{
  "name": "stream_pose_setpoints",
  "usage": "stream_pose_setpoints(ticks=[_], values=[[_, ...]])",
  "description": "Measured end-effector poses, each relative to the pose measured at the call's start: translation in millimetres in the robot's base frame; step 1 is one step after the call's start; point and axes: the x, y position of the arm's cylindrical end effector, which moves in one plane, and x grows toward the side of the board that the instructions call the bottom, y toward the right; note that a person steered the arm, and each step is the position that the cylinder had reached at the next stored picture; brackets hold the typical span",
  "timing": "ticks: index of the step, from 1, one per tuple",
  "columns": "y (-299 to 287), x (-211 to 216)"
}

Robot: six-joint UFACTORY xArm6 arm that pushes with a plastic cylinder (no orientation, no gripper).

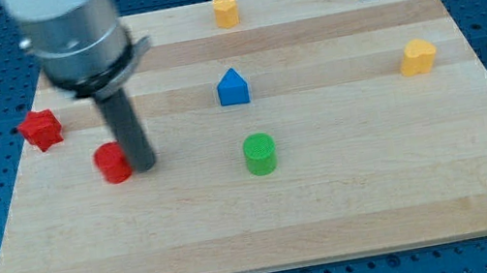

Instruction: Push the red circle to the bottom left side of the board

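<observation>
Wooden board [332,201] | my tip [144,164] touching red circle [112,163], its right side | fingers: none, bare rod

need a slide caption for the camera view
My tip sits just to the view's right of the red circle on the wooden board, at its left side.
</observation>
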Motion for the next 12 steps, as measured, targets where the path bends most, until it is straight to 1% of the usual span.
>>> stream_pose_setpoints(ticks=[1, 2, 3, 4, 5, 6, 7, 8, 9, 10, 12], values=[[-4.8, -11.5], [-4.2, -45.8], [-33.2, -48.4], [-55.3, -4.5], [-55.3, 29.0], [-48.3, 18.8], [-3.9, 7.2], [16.8, 26.2], [-5.4, 46.3], [-35.1, 47.3], [-69.1, 58.2]])
